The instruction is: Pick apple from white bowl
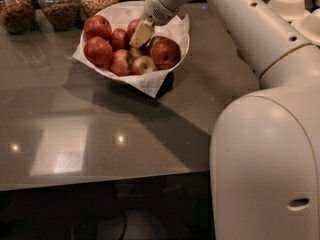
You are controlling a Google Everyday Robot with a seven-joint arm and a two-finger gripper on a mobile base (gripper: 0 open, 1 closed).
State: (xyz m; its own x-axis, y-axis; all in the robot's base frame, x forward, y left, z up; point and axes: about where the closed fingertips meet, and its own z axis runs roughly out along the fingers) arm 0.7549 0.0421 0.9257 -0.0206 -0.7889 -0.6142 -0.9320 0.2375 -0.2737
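So the white bowl (112, 10) was sitting toward the far edge of the counter (125, 134), and the crumpled paper lining (150, 84) poked out past its rim on the near side. It had a whole pile of red apples in it. The apple (121, 62), the mid-sized one with the pale yellowish streak, was at the front of the pile, on the side facing the near edge. A small yellow-green apple (144, 64) was touching it on the right, and the big dark glossy apple (165, 53) was right past that one.

The claw (141, 34) was down inside the bowl, tip tucked in among the apples at the middle of the pile, just behind the streaky one. Honestly I couldn't tell if it was open or closed, or if it had hold of anything, since the fruit crowded around it. The arm (240, 24) came in from the right edge, over the counter.

Four glass jars (60, 6) of dry stuff stood along the far edge from the far left corner, and cream disposable bowls (287, 4) were stacked at the far right corner.
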